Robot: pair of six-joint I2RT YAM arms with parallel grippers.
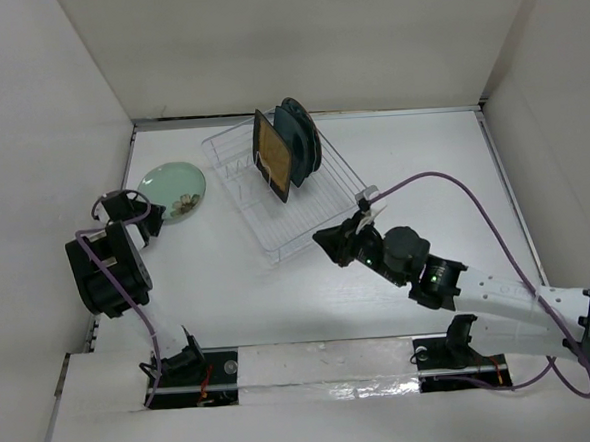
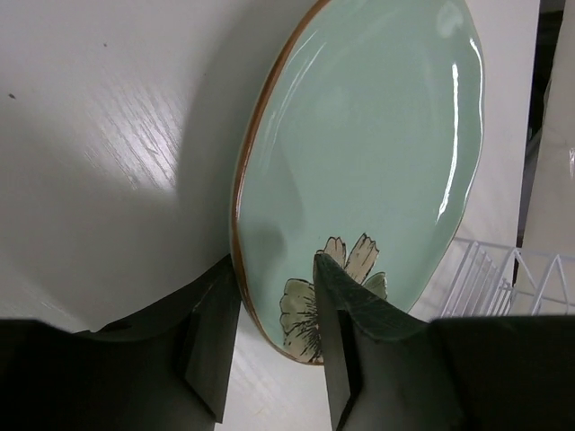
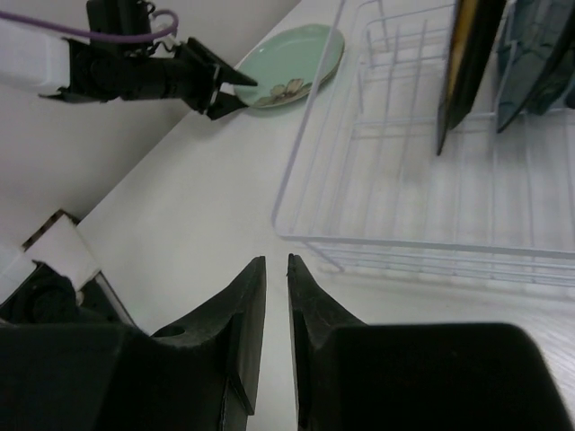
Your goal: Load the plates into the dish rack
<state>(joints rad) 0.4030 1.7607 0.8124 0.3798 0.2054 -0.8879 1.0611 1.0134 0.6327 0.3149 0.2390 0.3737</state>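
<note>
Far left: left gripper sits at the near rim of the pale mint plate. Jaws are half apart and straddle the rim, one finger outside the brown edge, the other over the plate face by the flower print. They do not actually pinch it yet. Plate lies on the white table, left of the rack and apart from it.

Centre: clear dish rack, set diagonally. Mustard-yellow square plate stands upright on edge in the far half. Dark teal plates are upright just behind it, count unclear. Near half of the rack shows only tines.

Right: right gripper is near the rack's near corner, above the table, fingers a narrow slit apart and holding nothing.
</note>
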